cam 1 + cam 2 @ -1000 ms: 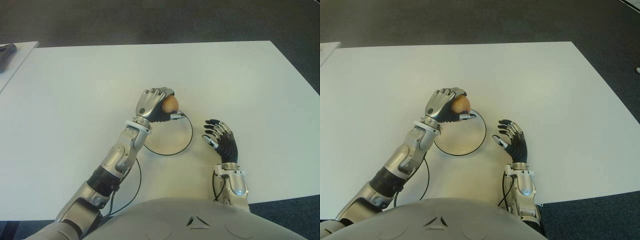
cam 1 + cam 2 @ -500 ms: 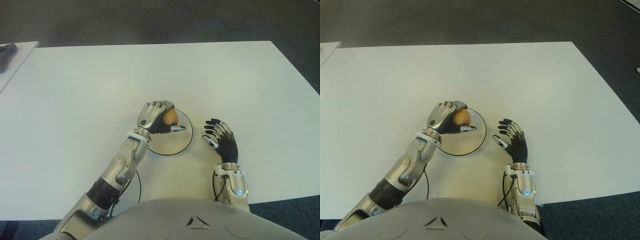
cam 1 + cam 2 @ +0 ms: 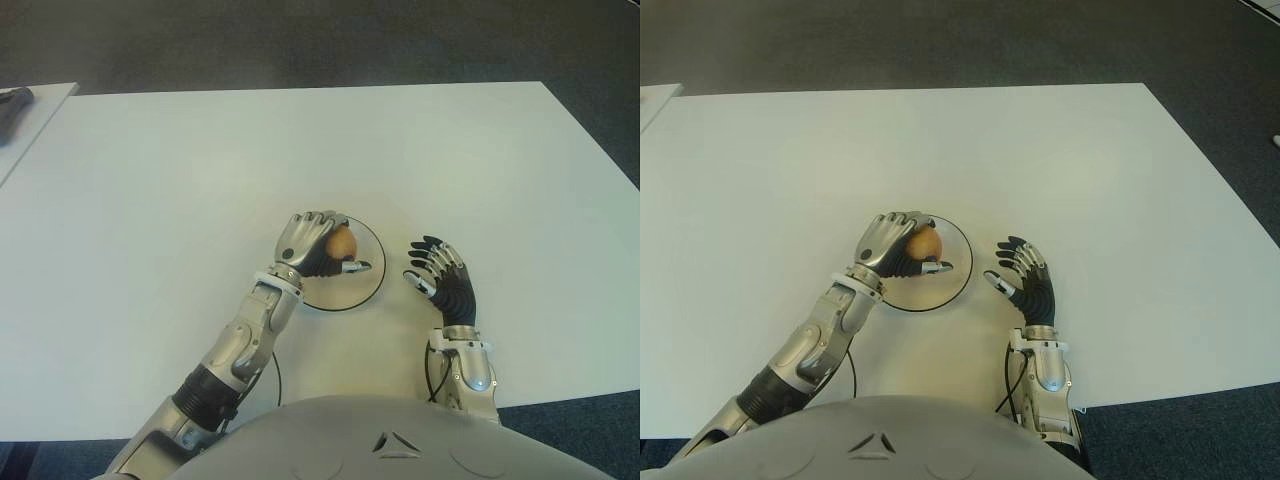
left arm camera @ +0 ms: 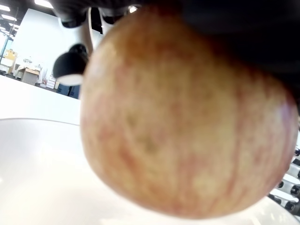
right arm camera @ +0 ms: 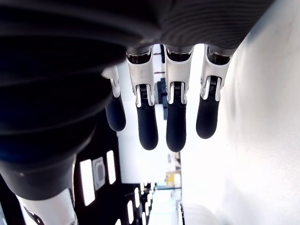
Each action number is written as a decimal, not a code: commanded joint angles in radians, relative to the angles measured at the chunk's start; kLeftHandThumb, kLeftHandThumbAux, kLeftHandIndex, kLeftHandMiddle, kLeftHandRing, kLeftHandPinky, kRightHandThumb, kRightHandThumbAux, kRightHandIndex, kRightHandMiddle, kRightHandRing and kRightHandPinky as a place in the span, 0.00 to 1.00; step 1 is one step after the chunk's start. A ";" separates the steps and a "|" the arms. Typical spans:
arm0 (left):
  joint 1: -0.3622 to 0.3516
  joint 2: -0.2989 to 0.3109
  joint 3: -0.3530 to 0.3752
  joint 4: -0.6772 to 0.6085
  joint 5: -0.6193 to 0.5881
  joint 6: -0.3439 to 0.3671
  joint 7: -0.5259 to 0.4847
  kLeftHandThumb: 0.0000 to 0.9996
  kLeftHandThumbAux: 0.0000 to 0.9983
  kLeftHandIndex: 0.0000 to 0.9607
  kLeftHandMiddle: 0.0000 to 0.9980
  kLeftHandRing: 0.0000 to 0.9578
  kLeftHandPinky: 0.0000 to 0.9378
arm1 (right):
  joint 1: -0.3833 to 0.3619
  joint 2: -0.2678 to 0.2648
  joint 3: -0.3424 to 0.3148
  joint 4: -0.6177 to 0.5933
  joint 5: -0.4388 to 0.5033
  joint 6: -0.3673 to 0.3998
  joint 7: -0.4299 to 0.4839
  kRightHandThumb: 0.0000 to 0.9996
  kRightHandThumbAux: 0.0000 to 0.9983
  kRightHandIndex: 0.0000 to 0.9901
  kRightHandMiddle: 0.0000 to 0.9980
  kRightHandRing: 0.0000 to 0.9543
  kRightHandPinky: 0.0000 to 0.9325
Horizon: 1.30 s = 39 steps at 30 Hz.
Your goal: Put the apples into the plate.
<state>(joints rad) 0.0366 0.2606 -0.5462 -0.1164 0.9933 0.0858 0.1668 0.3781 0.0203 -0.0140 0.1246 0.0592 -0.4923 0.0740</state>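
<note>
While the left hand (image 3: 312, 240) grips the apple (image 3: 342, 243), it hangs over the plate (image 3: 368, 280).

Fingers curl over the apple from above with the thumb beneath, so the fruit sits under the palm, just above the plate's white floor near its middle; whether it touches yet is unclear. Release likely needs only opening straight up. Right hand (image 3: 442, 280) shows right of the plate, fingers spread, holding nothing, above the table (image 3: 150, 200).
</note>
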 commanded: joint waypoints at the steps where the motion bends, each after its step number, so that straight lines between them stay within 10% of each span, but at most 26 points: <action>1: 0.021 -0.006 -0.018 0.002 0.028 0.007 0.000 0.75 0.69 0.46 0.88 0.90 0.92 | 0.065 0.009 0.005 0.084 -0.001 0.080 -0.004 0.63 0.78 0.24 0.35 0.35 0.37; 29: 0.004 -0.047 -0.001 0.047 0.018 0.001 0.066 0.74 0.69 0.46 0.82 0.85 0.84 | 0.032 0.014 -0.005 0.129 0.008 0.075 -0.004 0.66 0.79 0.25 0.36 0.37 0.37; 39: 0.003 -0.048 0.004 0.019 0.091 0.038 0.122 0.29 0.34 0.15 0.13 0.11 0.13 | 0.026 0.011 -0.005 0.138 0.015 0.083 0.005 0.66 0.80 0.22 0.37 0.35 0.30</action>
<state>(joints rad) 0.0533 0.2093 -0.5537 -0.0794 1.0460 0.1005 0.2744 0.3529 0.0239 -0.0194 0.1460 0.0650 -0.4928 0.0762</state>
